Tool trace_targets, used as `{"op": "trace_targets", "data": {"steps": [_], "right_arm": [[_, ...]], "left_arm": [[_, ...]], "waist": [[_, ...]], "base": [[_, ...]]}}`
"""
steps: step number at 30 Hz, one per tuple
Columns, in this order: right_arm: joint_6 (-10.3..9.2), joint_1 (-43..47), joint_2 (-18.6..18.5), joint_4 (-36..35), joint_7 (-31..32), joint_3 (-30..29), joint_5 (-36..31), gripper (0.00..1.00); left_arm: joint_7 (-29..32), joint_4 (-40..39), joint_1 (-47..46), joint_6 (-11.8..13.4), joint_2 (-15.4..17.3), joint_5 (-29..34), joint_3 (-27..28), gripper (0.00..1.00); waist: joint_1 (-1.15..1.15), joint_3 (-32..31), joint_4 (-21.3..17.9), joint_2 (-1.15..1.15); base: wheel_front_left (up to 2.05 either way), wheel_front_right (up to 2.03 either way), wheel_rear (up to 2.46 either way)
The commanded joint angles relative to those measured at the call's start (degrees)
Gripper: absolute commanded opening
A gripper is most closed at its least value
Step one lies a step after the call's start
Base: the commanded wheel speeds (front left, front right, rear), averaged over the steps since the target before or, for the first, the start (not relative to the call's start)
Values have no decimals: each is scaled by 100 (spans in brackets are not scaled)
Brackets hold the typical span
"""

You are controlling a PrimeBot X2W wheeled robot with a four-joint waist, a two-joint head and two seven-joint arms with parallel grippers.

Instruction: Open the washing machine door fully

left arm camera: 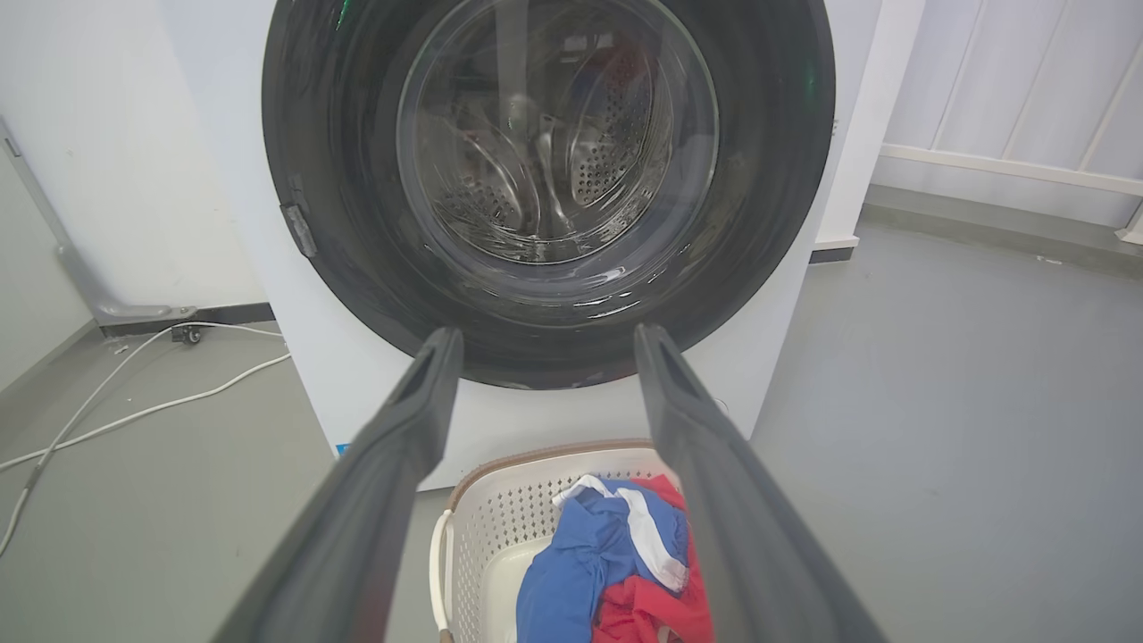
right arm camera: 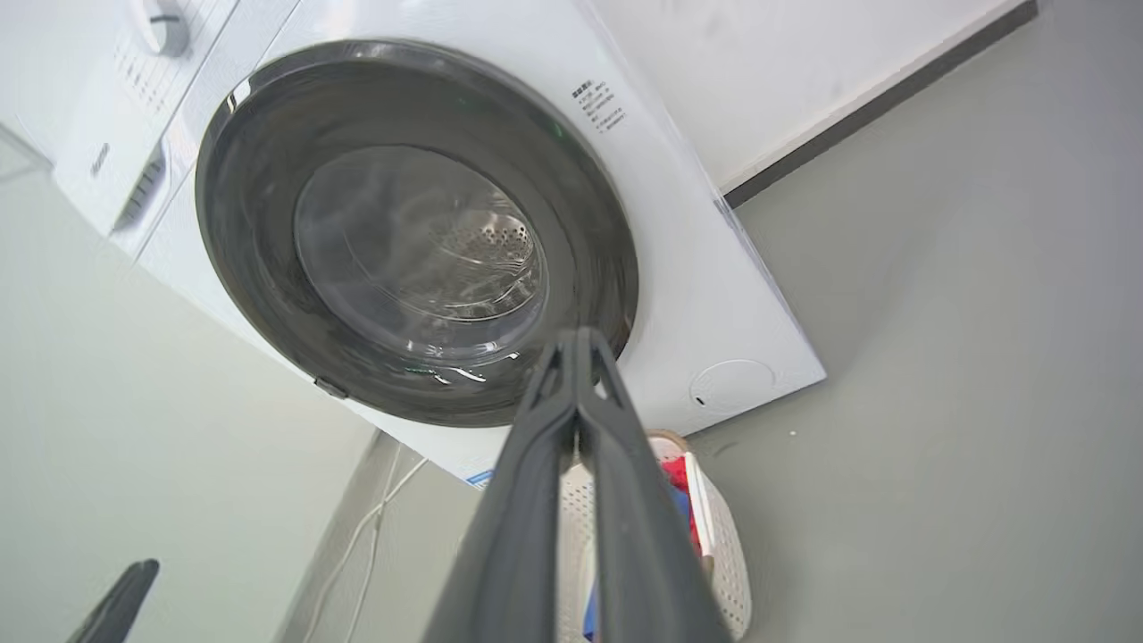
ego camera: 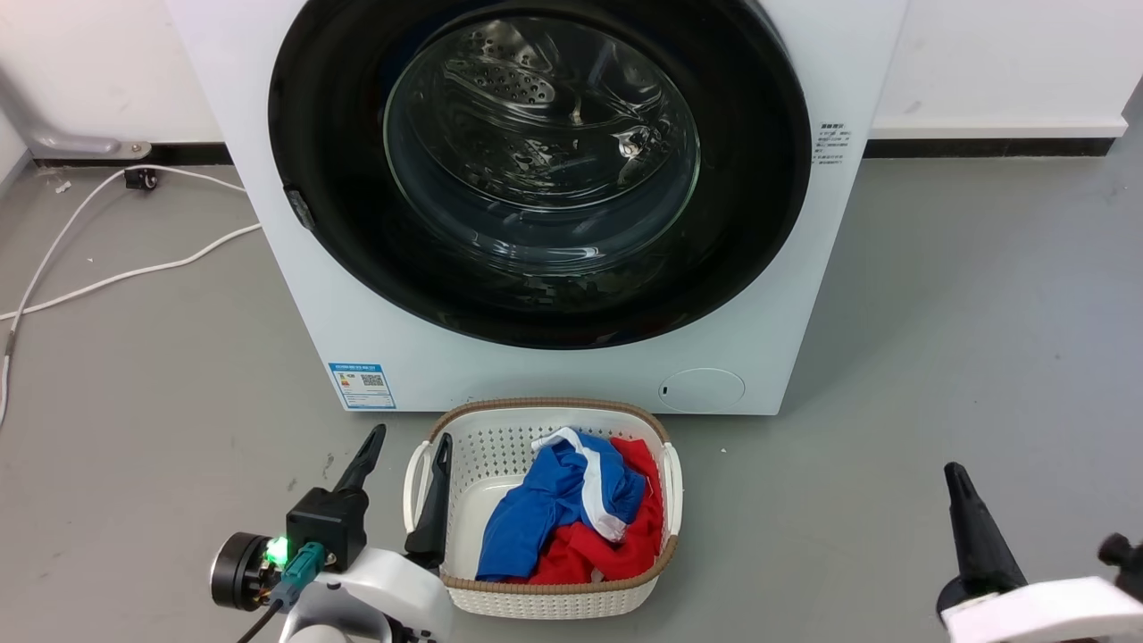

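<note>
Two grippers hang low, holding nothing: the left gripper (ego camera: 404, 464) spread wide at the left edge of the laundry basket (ego camera: 554, 607), the right gripper (right arm camera: 579, 357) pinched together. Beyond the basket, the washing machine door (ego camera: 759, 179) sits closed, flush on the washing machine (ego camera: 295, 295).

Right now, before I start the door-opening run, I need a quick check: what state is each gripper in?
Left gripper: open, holding nothing.
Right gripper: shut, fingers pressed together, holding nothing.
</note>
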Motion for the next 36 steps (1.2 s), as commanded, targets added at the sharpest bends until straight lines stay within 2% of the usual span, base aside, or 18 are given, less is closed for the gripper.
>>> {"op": "trace_targets", "data": {"steps": [1, 2, 7, 10, 12, 18, 24, 29, 36], "right_arm": [[0, -144, 12, 85, 89, -66, 944, 0], [0, -144, 12, 85, 89, -66, 944, 0], [0, -344, 12, 379, 414, -288, 3510, 0], [1, -573, 11, 559, 711, -500, 4392, 0], [1, -943, -115, 817, 960, -809, 4797, 0], [0, -1787, -446, 1363, 1311, -1104, 5301, 0], [0, -3018, -1060, 2241, 1697, -1149, 5756, 0], [1, -4086, -1732, 3016, 2145, -755, 5699, 0], [1, -5592, -2239, 3960, 2735, -61, 5427, 0]], "left_arm": [[-8, -7, -9, 31, 19, -43, 10, 100], [-8, -7, -9, 31, 19, -43, 10, 100], [-17, -22, -10, 46, 19, -99, 23, 100], [-28, -48, -58, 55, 29, -108, 19, 100], [-34, -98, -139, 71, 22, -112, 8, 100], [-49, -226, -367, 95, 13, -103, 23, 100], [-68, -354, -714, 99, -39, -54, -3, 100], [-83, -435, -957, 83, -109, -27, -22, 100], [-96, -421, -1203, 8, -156, -12, -73, 100]], "waist": [[0, 3, 4, 0], [0, 3, 4, 0], [0, 42, 22, 0], [0, 120, 43, 0], [0, 315, 74, 0], [0, 834, 118, 0], [0, 1399, 234, 0], [0, 1750, 348, 0], [0, 2052, 515, 0]], "base": [[0, 0, 0], [0, 0, 0], [0, 0, 0], [0, 0, 0], [0, 0, 0], [0, 0, 0], [0, 0, 0], [0, 0, 0], [0, 0, 0]]}}
